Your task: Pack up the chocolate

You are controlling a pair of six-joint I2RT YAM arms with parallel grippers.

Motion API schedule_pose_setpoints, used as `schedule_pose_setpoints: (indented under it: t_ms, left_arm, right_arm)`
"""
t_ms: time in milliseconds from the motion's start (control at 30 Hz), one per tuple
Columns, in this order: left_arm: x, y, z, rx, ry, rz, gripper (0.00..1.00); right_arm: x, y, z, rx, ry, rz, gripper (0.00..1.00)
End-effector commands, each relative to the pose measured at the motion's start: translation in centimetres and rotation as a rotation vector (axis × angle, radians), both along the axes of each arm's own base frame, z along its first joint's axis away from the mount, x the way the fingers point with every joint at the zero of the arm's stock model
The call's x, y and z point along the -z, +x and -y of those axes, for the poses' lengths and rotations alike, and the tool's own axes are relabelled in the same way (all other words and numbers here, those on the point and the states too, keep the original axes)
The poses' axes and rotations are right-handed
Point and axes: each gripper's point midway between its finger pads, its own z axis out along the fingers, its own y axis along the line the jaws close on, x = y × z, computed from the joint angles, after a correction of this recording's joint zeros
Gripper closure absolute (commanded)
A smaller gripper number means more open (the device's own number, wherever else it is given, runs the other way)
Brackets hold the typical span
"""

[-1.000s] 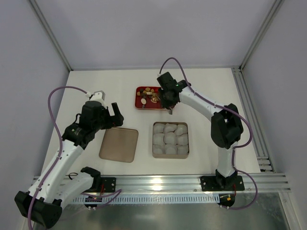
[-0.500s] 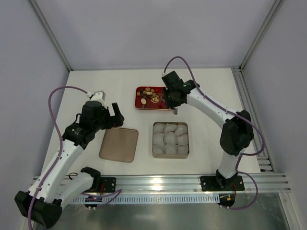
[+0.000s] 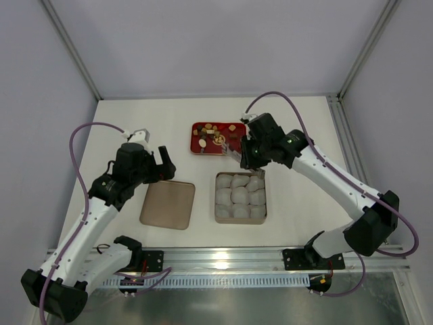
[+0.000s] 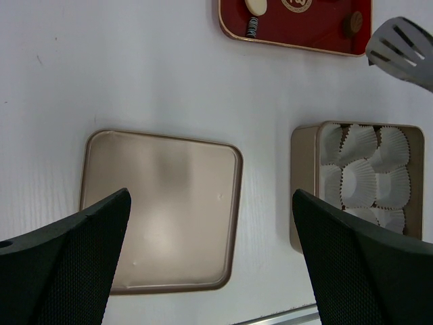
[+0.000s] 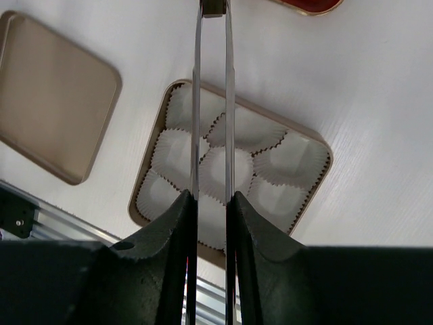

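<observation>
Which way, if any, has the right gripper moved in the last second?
Yes. In the top view the right gripper, tongs in it, has shifted right and nearer: off the red tray's right end, toward the tin's far edge.

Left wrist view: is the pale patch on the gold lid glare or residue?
Left wrist: likely soft glare on the gold lid, nothing lying on it; paper cups sharp. Right wrist: tongs and tin crisp, right gripper dark with little detail.

Fig. note, change vs. prior frames: R arm (image 3: pixel 325 177) pulled back off red tray (image 3: pixel 197 150), elbow swung out right. R gripper (image 5: pixel 211 210), clamped on tongs (image 5: pixel 196 101), now betw. tray & gold box (image 3: pixel 218 179).
</observation>
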Motion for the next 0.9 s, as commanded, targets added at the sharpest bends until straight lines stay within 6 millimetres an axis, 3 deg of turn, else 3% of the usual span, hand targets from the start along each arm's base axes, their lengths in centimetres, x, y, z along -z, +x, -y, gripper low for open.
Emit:
schedule_pose_setpoints:
  t_ms: [0, 200, 367, 800, 867]
  left_arm:
    - [-0.6, 0.4, -0.2, -0.020, -0.012, 0.030, 0.00]
    - [-0.5, 0.5, -0.3, -0.027, -0.003, 0.027, 0.00]
    - [-0.3, 0.6, -0.2, -0.022, -0.003, 0.017, 0.00]
    - [-0.3, 0.5, -0.3, -0.025, -0.001, 0.018, 0.00]
    - [-0.3, 0.5, -0.3, -0.026, 0.000, 0.018, 0.00]
  right_arm:
    - [-0.7, -3.0, -1.1, -0.061, 0.056, -0.020, 0.83]
    - [0.7, -6.1, -1.3, -0.082, 0.062, -0.055, 0.83]
    - [1.9, -7.5, -0.8, -0.076, 0.050, -0.071, 0.83]
    - [3.9, -8.6, -1.6, -0.093, 0.067, -0.107, 0.82]
    - [4.1, -8.6, -1.7, -0.093, 0.067, -0.109, 0.75]
